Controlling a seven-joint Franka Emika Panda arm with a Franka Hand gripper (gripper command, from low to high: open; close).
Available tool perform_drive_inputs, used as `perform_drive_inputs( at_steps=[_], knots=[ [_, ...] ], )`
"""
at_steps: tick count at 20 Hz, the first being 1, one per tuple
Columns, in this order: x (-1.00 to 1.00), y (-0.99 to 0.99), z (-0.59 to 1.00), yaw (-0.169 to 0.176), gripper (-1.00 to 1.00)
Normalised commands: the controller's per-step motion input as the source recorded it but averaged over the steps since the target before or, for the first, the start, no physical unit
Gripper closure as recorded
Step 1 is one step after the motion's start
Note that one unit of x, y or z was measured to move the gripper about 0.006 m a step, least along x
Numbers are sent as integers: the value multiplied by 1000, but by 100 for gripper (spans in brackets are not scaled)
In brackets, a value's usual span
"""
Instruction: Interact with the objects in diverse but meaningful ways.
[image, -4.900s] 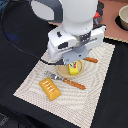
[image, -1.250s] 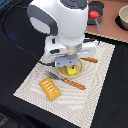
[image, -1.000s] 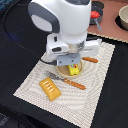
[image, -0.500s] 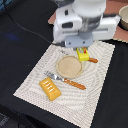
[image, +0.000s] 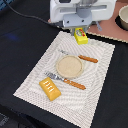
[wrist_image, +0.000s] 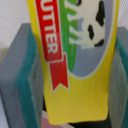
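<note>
My gripper (image: 80, 29) is shut on the yellow box with a red label (image: 80, 38) and holds it over the far edge of the striped mat (image: 95, 95). In the wrist view the box (wrist_image: 75, 60) fills the gap between the grey fingers (wrist_image: 20, 85) with teal pads. The orange ridged block (image: 50, 88) lies near the mat's front corner on the exterior view's left. The pot (image: 122, 18) shows partly at the exterior view's far right. The tomato and the sausage are out of view.
A round tan plate (image: 69, 66) lies bare in the mat's middle. A wooden-handled fork (image: 66, 81) lies in front of it and a knife (image: 81, 57) behind it. A brown board (image: 114, 31) lies beyond the mat, with black cloth around.
The gripper has lifted the yellow box off the plate and carried it toward the mat's far edge. The plate is now bare. The block, fork and knife have not moved.
</note>
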Motion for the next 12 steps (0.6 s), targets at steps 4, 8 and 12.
perform_drive_inputs(
  at_steps=[4, 8, 12],
  knots=[
    [-431, 414, -464, 43, 100],
    [-184, 500, -414, 35, 100],
    [-67, 300, -407, 17, 100]
  ],
)
